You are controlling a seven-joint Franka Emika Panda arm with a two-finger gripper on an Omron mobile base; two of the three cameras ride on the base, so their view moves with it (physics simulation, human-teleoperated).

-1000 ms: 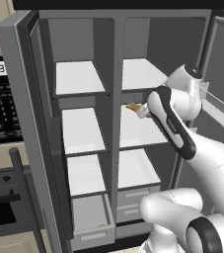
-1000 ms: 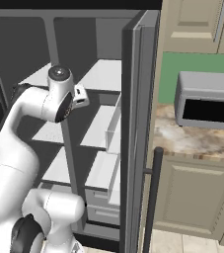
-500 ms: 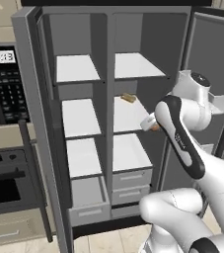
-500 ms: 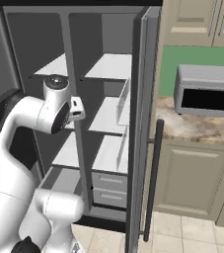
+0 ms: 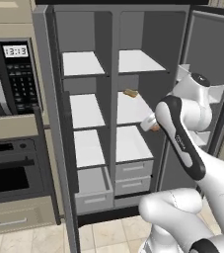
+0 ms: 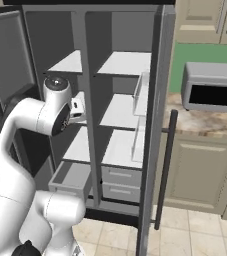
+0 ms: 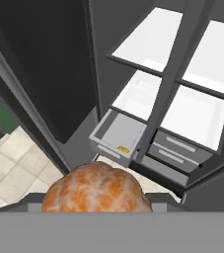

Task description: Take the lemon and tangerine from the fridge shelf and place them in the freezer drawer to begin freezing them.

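My gripper [image 5: 152, 124] is shut on the tangerine [image 7: 96, 191], an orange, mottled round fruit that sits low in the hand view and hides the fingertips. In the left base view the tangerine [image 5: 156, 128] peeks out at the hand, in front of the fridge's right middle shelf. The freezer drawer [image 7: 108, 129], a deep grey box, stands pulled out at the fridge's lower left [image 5: 91, 184], below and ahead of the hand. A small yellow lemon [image 7: 124, 148] lies inside it near the front wall. The right base view shows the hand [image 6: 78, 109] held before the open fridge.
A tan-brown elongated food item [image 5: 130, 93] lies on the right middle shelf. Two shallow grey drawers [image 5: 133, 177] are shut beside the freezer drawer. Both fridge doors [image 5: 213, 64] stand open. A wall oven [image 5: 10, 163] flanks the left, a counter microwave [image 6: 212, 92] the right.
The whole picture has shifted: the base has drawn back from the fridge. The hand has come out from the right middle shelf and lower, with the tangerine still in it.
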